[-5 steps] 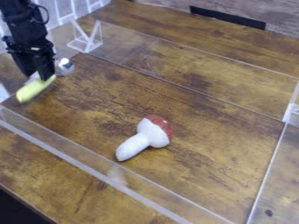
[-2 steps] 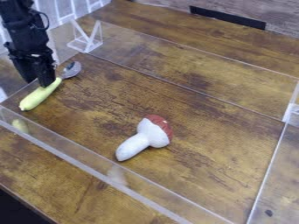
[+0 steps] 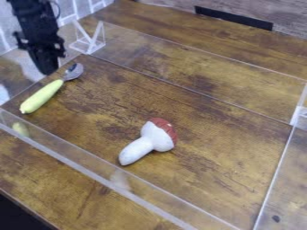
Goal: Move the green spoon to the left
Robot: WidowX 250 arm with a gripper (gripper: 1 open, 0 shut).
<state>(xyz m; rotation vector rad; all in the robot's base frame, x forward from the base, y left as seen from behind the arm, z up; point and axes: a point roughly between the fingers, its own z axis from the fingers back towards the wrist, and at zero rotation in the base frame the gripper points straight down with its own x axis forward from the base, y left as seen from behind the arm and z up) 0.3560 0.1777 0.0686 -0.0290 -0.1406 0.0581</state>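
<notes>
Brown wood point(image 3: 216, 103) — black claw point(image 3: 47, 70) shut, empty, its arm point(image 3: 36, 18) cut off above.

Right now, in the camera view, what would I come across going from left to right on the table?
The green spoon by the clear wall at the left, then the toy mushroom with its red cap and white stem.
</notes>
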